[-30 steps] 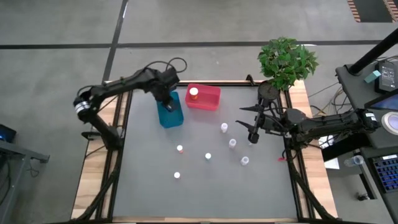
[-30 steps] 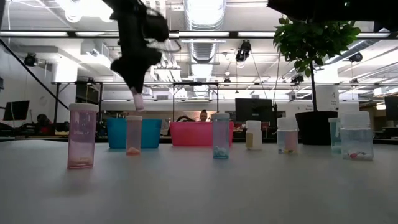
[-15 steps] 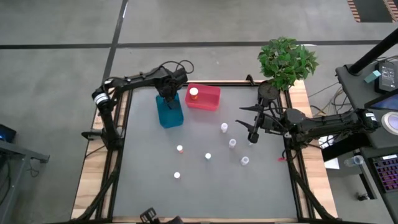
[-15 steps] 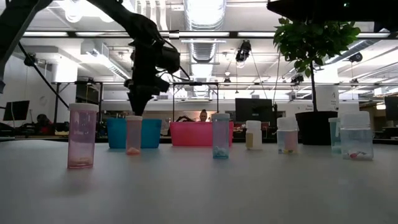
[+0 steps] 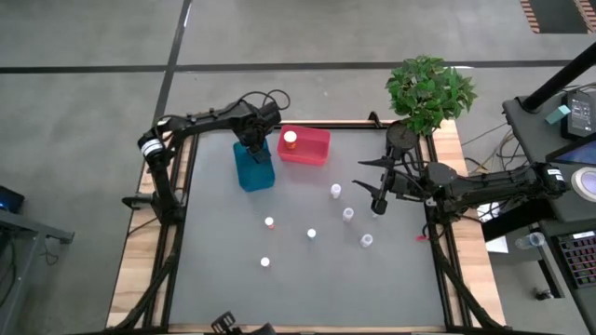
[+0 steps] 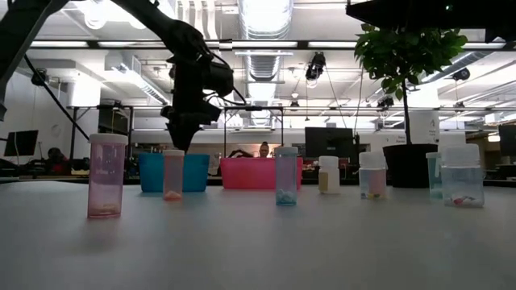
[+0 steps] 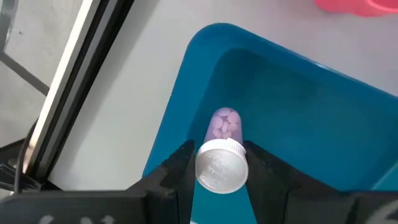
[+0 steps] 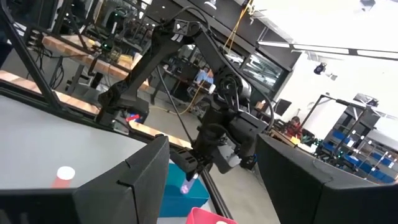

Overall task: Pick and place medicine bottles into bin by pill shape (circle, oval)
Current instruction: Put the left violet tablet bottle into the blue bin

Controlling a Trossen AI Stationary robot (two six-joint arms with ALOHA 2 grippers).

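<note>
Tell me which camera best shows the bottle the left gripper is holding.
The left wrist view: the bottle is near its middle, white cap between the left gripper's fingers, pills visible, over the blue bin. The right wrist view shows it small; high and low views hide it.

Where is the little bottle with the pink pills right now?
The left gripper holds the pill bottle over the blue bin, at the table's far left, beside the pink bin.

Smooth blue plastic bin; ribbed white bottle cap.

No text, label or number can be read on anything here
</note>
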